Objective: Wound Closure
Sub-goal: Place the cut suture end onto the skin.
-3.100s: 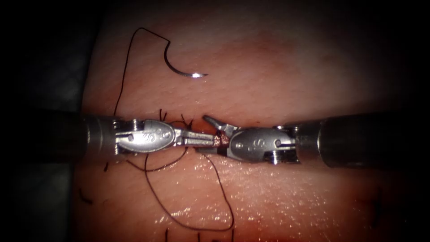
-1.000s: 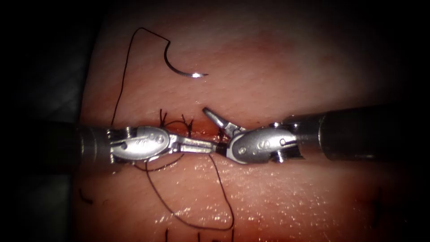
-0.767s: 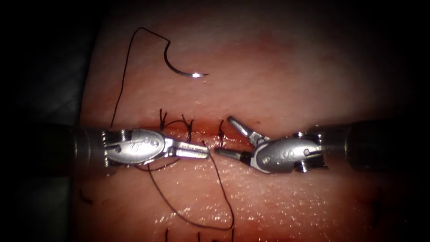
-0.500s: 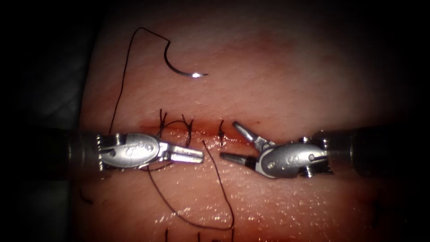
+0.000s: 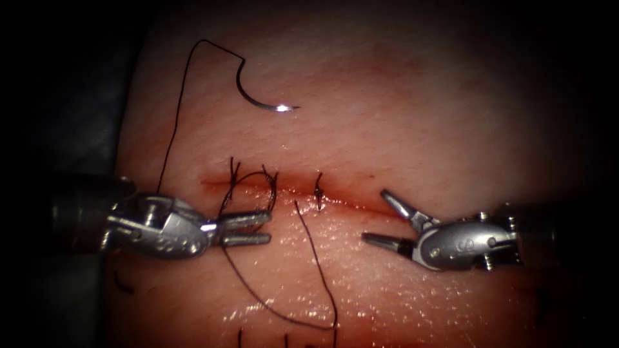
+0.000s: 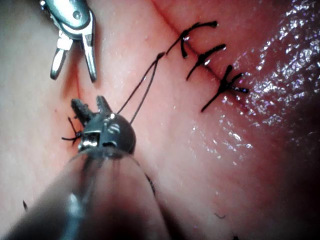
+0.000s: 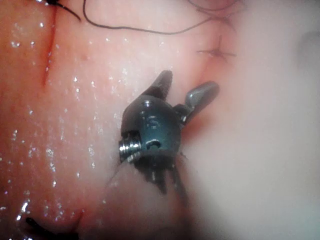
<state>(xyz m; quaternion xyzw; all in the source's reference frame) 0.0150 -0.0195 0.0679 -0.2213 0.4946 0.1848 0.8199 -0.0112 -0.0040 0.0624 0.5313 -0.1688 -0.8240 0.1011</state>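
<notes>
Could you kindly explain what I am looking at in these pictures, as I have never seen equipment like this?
This is a surgical practice robot stitching a cut in pork belly, the tissue. One picture looks down from an endoscope; the other two come from cameras near each arm's wrist. The left tool and right tool each have two fingers, open and holding nothing. The curved needle lies free on the tissue above the cut, not in it, trailing dark thread. Finished stitches cross the cut.

We are seeing darkness closing in around the lit middle of the endoscope view, and a dim grey cloth-like surface (image 5: 77, 122) is lying at the left edge.
</notes>
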